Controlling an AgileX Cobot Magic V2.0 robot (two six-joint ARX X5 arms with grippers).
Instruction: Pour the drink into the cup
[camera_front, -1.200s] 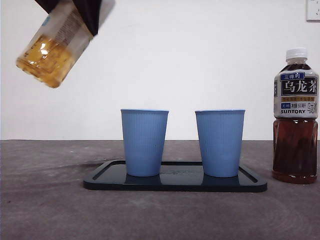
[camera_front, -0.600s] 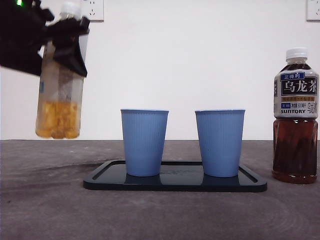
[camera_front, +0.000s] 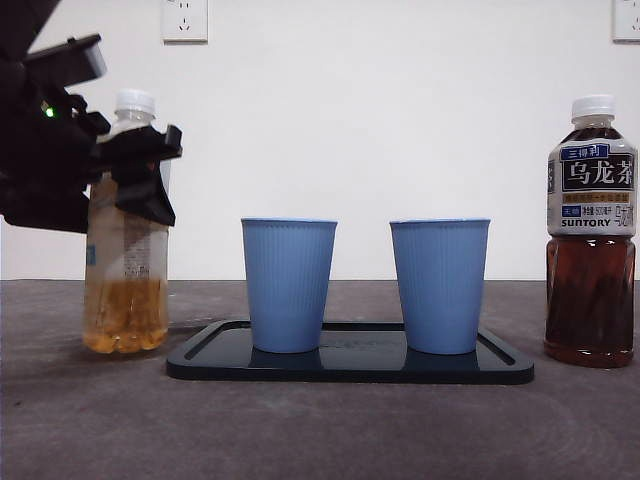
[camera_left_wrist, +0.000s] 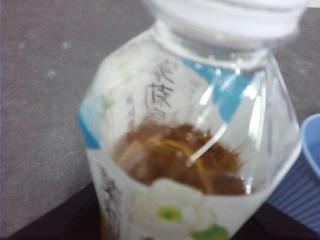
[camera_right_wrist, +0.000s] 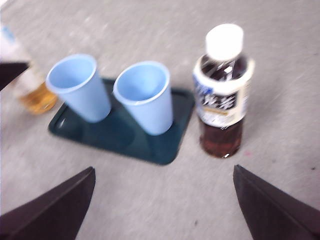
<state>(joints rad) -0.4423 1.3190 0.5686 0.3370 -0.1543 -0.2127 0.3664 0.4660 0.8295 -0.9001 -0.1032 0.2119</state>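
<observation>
Gripping the yellow tea bottle (camera_front: 126, 262) near its top, the left claw (camera_front: 140, 175) is standing it on the tabletop (camera_front: 320, 430) beside the tray (camera_front: 350, 362). It is looking light (mostly empty), thin and squashy. The right claw (camera_right_wrist: 162, 210) is waiting, spread wide.

A dark tray (camera_front: 500, 367) is lying flat on the grey table (camera_front: 320, 430). A full bottle of dark tea (camera_front: 591, 235), capped white and labelled, is standing upright on the table just beside one short end of the tray, not touching it. Two wall sockets (camera_front: 184, 19) are showing on the white wall (camera_front: 400, 120) behind, one at each upper side.
</observation>
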